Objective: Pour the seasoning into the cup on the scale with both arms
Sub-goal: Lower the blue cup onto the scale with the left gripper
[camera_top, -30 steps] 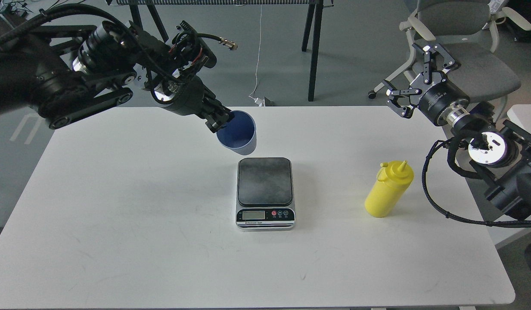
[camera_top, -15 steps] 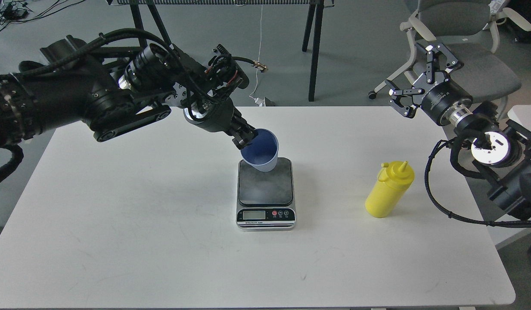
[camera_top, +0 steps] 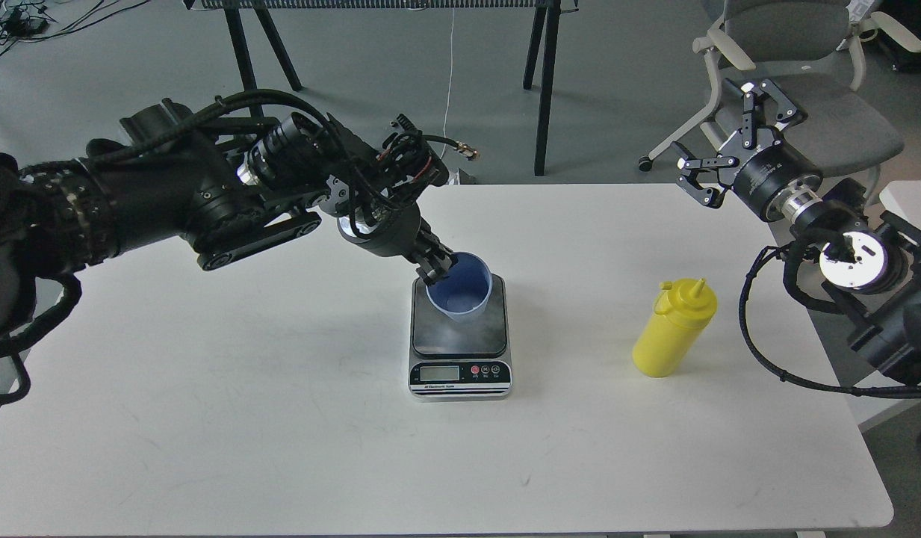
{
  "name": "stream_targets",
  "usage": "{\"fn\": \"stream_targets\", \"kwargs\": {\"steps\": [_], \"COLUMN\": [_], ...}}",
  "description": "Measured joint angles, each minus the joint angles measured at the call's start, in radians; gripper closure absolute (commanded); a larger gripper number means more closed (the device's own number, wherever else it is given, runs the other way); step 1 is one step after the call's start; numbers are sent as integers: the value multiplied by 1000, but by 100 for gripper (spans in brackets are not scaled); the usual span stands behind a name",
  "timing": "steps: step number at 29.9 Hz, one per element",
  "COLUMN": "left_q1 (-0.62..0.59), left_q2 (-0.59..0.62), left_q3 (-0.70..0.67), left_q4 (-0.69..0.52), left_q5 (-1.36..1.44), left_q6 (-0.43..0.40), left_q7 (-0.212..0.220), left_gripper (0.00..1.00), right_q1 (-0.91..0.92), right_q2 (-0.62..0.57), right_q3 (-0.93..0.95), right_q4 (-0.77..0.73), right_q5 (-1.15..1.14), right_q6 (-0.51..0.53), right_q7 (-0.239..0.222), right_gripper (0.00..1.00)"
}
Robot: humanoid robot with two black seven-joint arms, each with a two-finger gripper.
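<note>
The light blue cup point(camera_top: 461, 293) is upright over the dark platform of the scale point(camera_top: 460, 340) at the table's middle. My left gripper point(camera_top: 435, 268) is shut on the cup's left rim, one finger inside it. I cannot tell whether the cup rests on the platform. The yellow seasoning bottle point(camera_top: 674, 329) stands upright on the table to the right of the scale, with nothing holding it. My right gripper point(camera_top: 729, 131) is open and empty, raised past the table's far right edge, well above and behind the bottle.
The white table point(camera_top: 281, 418) carries only the scale and the bottle. A grey office chair point(camera_top: 811, 82) stands behind my right gripper. Black table legs point(camera_top: 544, 82) stand on the floor beyond the far edge.
My left gripper has carried the cup right and down, from behind the scale to over its platform, and turned it from tilted to upright. The right gripper has stayed in place.
</note>
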Motion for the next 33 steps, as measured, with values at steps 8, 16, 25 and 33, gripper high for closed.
{"fn": "stream_targets", "kwargs": {"steps": [8,16,25,33], "left_q1": [11,19,28,28], "left_q2": [-18,-20,-20,-20], "left_q3": [4,5,3,-2], "left_q4": [17,26,28,34], "left_q5": [0,0,-1,-3], "left_q6": [0,0,0,0], "left_q7": [0,0,0,0], "left_gripper": [91,90,87,73], "right_q1": [-3,-6,-8,-9], "right_q2": [1,1,1,1], "right_q3": [1,2,2,2], "right_q4": [0,0,1,3], "right_q5": [0,0,0,0], "right_q6": [0,0,0,0], "right_q7": [1,2,2,2], "right_gripper": [1,1,1,1]}}
